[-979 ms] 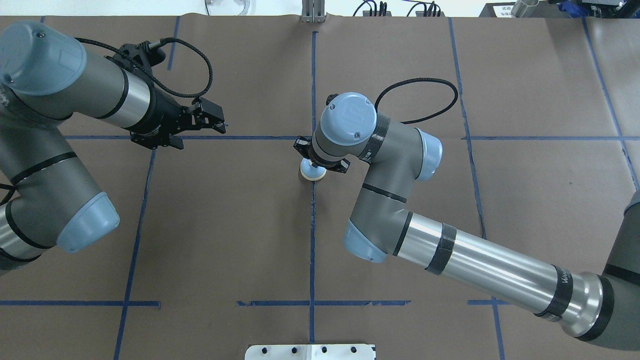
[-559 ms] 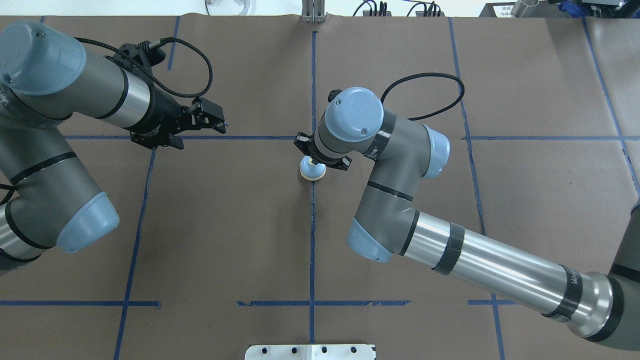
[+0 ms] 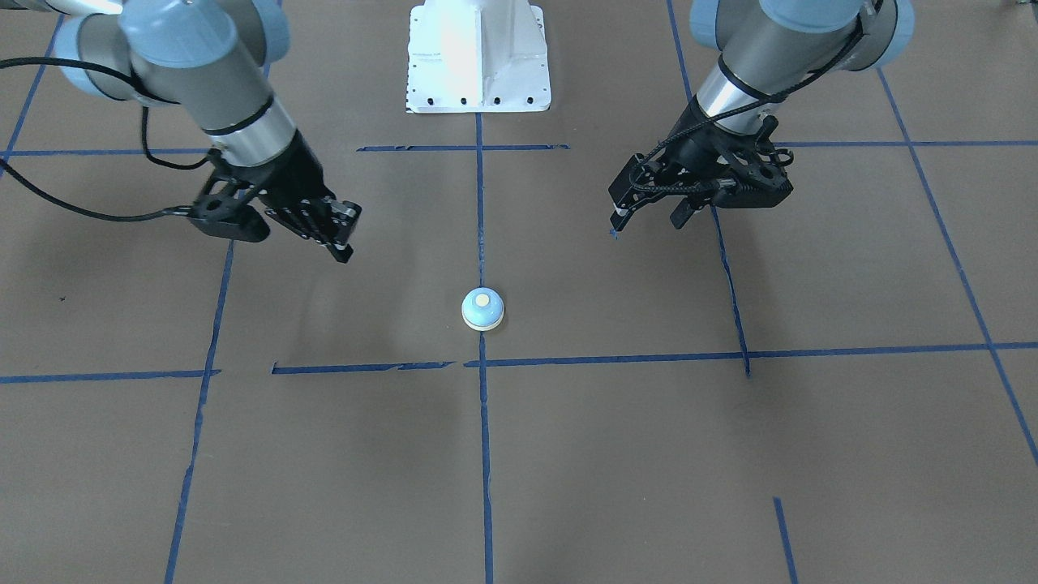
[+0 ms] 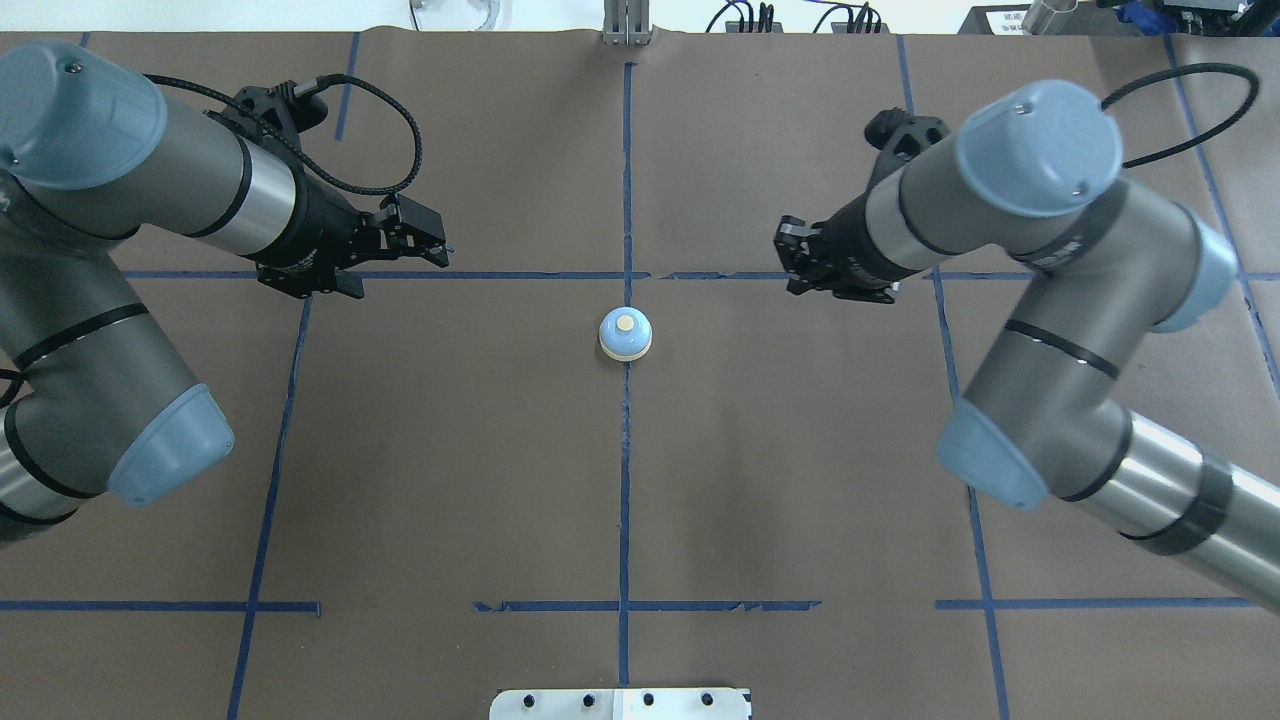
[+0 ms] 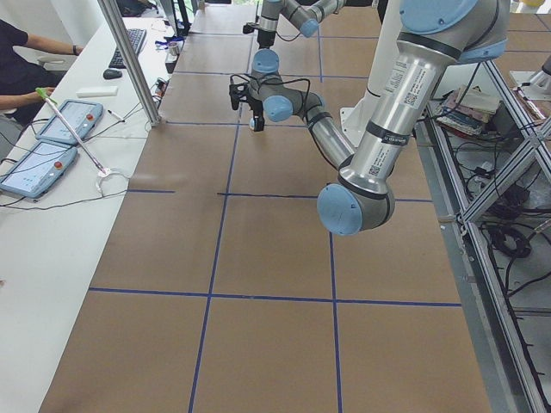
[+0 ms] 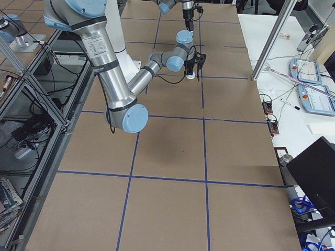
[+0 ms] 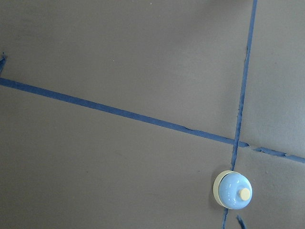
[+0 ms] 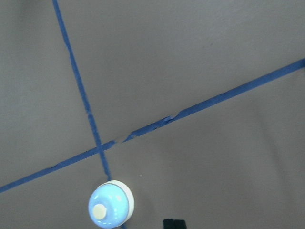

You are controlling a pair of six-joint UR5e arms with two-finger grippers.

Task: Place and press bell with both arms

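The light-blue bell point(image 4: 625, 334) with its cream button stands upright and alone on the brown table point(image 4: 450, 450), on the centre tape line. It also shows in the front view point(image 3: 482, 309), the left wrist view point(image 7: 232, 189) and the right wrist view point(image 8: 110, 204). My left gripper point(image 4: 445, 250) hovers far to the bell's left, is wide open and holds nothing; it also shows in the front view point(image 3: 615, 227). My right gripper point(image 4: 790, 260) hovers to the bell's right, shut and empty, also in the front view point(image 3: 343, 250). Neither touches the bell.
The white bolted pedestal point(image 3: 478, 57) stands at the robot's side of the table. Blue tape lines point(image 4: 625, 500) divide the brown surface into squares. A side bench with tablets point(image 5: 39, 163), a seated person point(image 5: 17, 52) and a metal post point(image 5: 129, 60) lie beyond the far edge.
My right arm has risen from directly over the bell and swung away to the right, uncovering it. The bell stays in place. My left arm has not moved.
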